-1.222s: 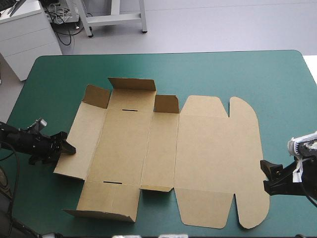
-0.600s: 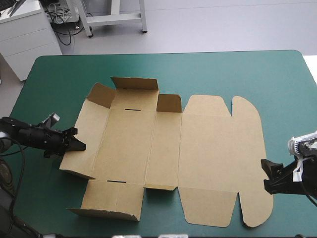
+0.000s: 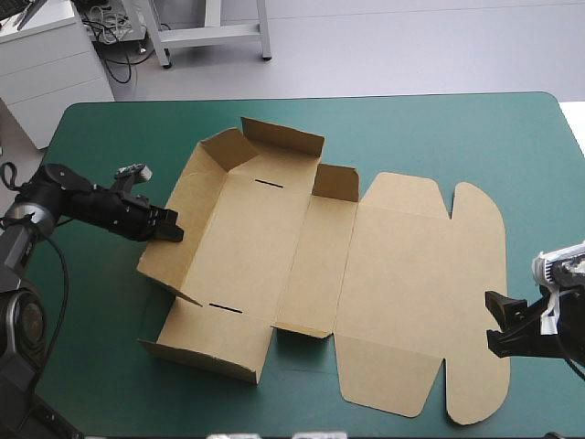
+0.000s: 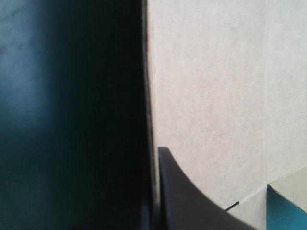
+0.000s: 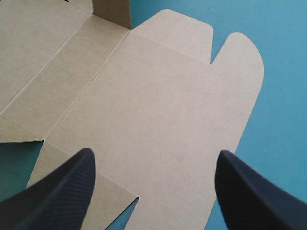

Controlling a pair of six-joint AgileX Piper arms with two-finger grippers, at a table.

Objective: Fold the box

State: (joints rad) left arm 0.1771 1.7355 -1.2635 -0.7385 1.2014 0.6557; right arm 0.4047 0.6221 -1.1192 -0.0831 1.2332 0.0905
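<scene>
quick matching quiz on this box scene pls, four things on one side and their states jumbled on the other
Things:
1 left gripper
2 right gripper
3 left wall
4 lid panel

States:
a lying flat on the teal-green cover
b open, over the lid panel's near right edge
c shut on the left wall's outer edge
d tilted up off the cover

Pairs: 1-c, 2-b, 3-d, 4-a

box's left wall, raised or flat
Raised: the left gripper holds the box's left wall tilted up; the lid end lies flat.
</scene>
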